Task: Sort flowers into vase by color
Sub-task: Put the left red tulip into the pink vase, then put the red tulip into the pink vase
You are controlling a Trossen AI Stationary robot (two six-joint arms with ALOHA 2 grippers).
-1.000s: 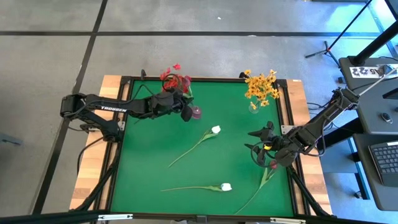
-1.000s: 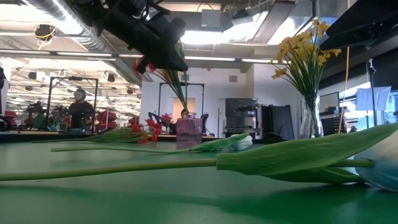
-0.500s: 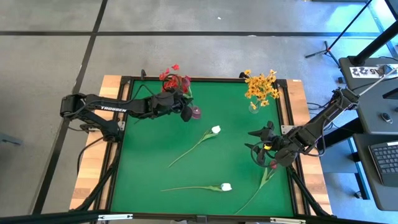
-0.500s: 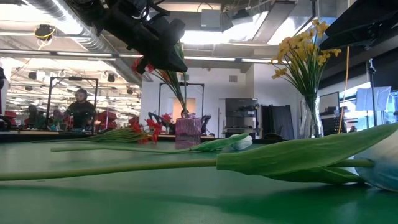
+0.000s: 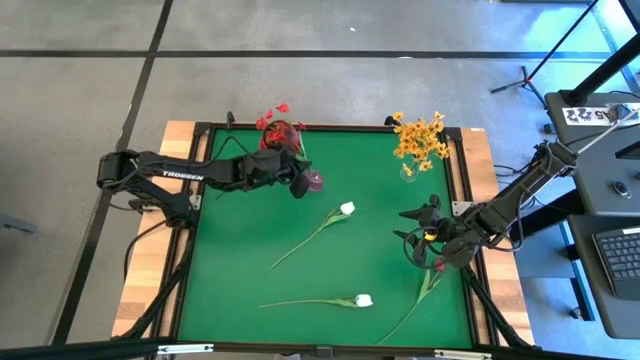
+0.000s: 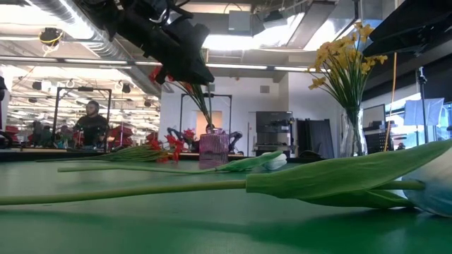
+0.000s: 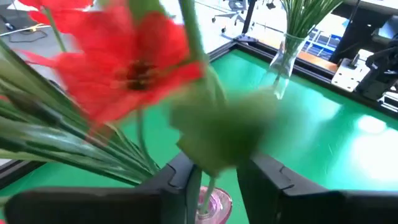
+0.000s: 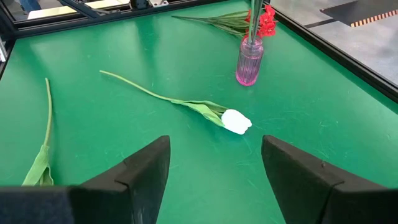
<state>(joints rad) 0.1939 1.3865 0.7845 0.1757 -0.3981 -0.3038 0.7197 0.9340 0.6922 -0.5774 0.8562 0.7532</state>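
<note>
Left gripper [image 5: 297,180], fingers parted around a green stem above the pink vase [image 5: 315,181] holding red flowers [image 5: 275,127] at the mat's far edge; right gripper [image 5: 408,228] open, a white bud [image 8: 236,121] lying ahead.

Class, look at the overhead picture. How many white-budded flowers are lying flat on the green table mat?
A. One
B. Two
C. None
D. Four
B. Two white buds lie on the mat: one white bud near the middle and another white bud nearer the front edge, each on a long green stem.
</note>
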